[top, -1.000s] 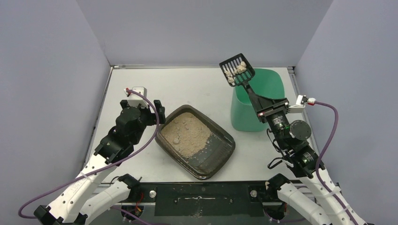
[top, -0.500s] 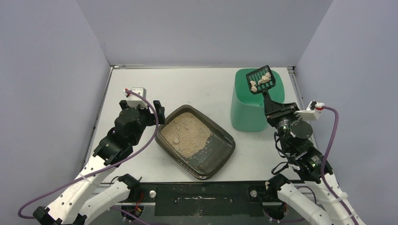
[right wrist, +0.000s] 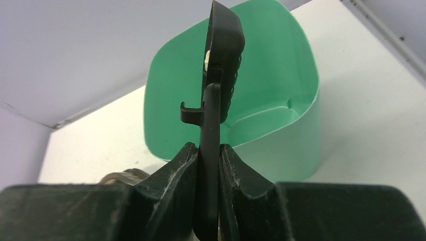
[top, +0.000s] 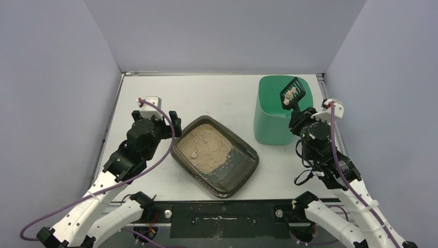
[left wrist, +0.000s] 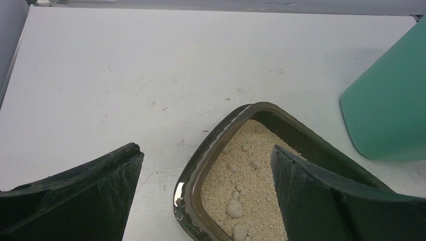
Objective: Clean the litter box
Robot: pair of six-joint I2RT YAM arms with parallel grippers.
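My right jaws are clamped on the handle of the slotted scoop (right wrist: 223,60), wrist rolled so its blade stands on edge above the mint-green bin (top: 268,129), clumps (top: 292,93) aboard. My left jaws gape wide and empty beyond the litter box (left wrist: 193,165), away from the bin. The box sits on the bench (top: 206,98) left of the bin. I judge it stiff, sand-heavy and shifting, best gripped by its wide rim.

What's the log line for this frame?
step: dump pending | right gripper: shut on scoop, clumps aboard, over green bin | left gripper: open, by litter box corner | lumps in litter
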